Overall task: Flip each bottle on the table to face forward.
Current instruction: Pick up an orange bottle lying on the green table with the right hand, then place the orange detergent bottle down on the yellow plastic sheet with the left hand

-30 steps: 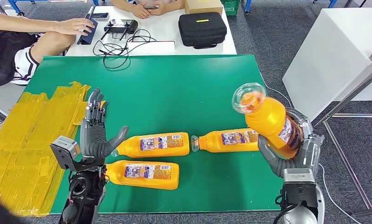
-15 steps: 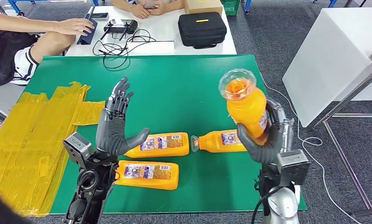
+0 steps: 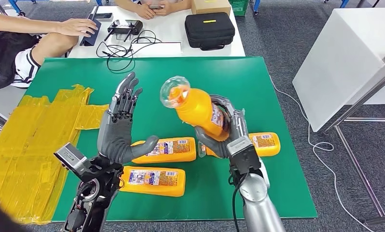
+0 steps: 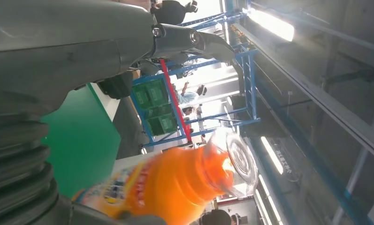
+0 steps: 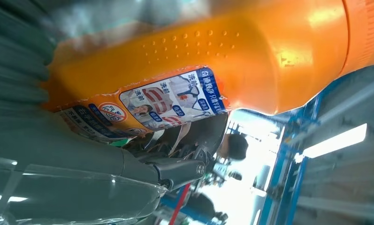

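The orange bottle [image 3: 196, 108] sits in the middle of the frame, lifted off the green surface [image 3: 180, 87] and tilted, its clear cap end pointing toward the upper left. The right robot hand [image 3: 224, 133] is wrapped around the bottle's lower body, fingers clamped over the label, with the silver arm rising from the bottom centre of the frame. In the right wrist view the same bottle [image 5: 213, 61] fills the upper part of the picture, its printed label facing the camera and the grey fingers [image 5: 81, 168] pressed against it.

To the left, the left robot hand [image 3: 119, 130] is held up with its palm turned toward the bottle, fingers spread and straight, thumb sticking out to the right, holding nothing. From the left wrist view the bottle [image 4: 175, 183] shows blurred near the bottom of the frame, close to that robot hand but not touching it.

Three more bottles lie flat on the surface. One [image 3: 168, 149] lies just below the lifted bottle, another [image 3: 154, 180] lies nearer the bottom edge, and a third [image 3: 263, 143] is partly hidden behind the right arm at centre right.

Yellow tape [image 3: 31, 140] covers the surface's left side. At the top, a white table [image 3: 171, 34] carries a black case [image 3: 209, 30], cables [image 3: 120, 48] and a cardboard box [image 3: 210, 6], with people's arms [image 3: 45, 26] resting there.
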You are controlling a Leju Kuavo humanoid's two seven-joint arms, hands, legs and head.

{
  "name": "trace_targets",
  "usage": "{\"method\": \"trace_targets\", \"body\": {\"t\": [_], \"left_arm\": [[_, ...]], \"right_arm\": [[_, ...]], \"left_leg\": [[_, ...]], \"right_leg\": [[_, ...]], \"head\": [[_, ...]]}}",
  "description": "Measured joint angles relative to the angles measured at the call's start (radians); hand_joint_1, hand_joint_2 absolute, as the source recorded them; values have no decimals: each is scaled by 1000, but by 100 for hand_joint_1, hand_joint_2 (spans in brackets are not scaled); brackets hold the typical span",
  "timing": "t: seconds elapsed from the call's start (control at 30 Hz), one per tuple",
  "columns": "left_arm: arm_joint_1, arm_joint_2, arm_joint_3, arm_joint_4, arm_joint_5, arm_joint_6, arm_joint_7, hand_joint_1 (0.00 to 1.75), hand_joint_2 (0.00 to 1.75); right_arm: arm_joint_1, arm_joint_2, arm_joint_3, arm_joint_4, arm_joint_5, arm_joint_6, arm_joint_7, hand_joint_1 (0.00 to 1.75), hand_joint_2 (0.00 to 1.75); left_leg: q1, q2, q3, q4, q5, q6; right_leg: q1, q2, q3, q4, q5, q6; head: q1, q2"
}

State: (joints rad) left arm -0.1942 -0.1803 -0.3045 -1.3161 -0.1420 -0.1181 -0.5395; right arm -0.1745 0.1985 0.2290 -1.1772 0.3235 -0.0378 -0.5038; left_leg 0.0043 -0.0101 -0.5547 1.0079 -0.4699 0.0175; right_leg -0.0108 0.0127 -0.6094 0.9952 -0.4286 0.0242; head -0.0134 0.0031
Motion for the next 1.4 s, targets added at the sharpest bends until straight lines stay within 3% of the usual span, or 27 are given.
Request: {"method": "trace_targets", "body": {"t": [0.53, 1.4], "left_arm": [[-1, 11, 3, 12, 17, 45, 7, 0, 175], [33, 17, 21, 39, 12, 42, 13, 0, 175]], "right_arm": [[-14, 2, 198, -9, 63, -49, -8, 175, 175], [-51, -10, 243, 53, 13, -78, -8, 175, 175]], "left_leg": [[0, 0, 0, 0, 0, 0], [0, 0, 0, 0, 0, 0]], "right_leg": [[0, 0, 0, 0, 0, 0], [0, 0, 0, 0, 0, 0]], "head": [[0, 0], [0, 0]]}}
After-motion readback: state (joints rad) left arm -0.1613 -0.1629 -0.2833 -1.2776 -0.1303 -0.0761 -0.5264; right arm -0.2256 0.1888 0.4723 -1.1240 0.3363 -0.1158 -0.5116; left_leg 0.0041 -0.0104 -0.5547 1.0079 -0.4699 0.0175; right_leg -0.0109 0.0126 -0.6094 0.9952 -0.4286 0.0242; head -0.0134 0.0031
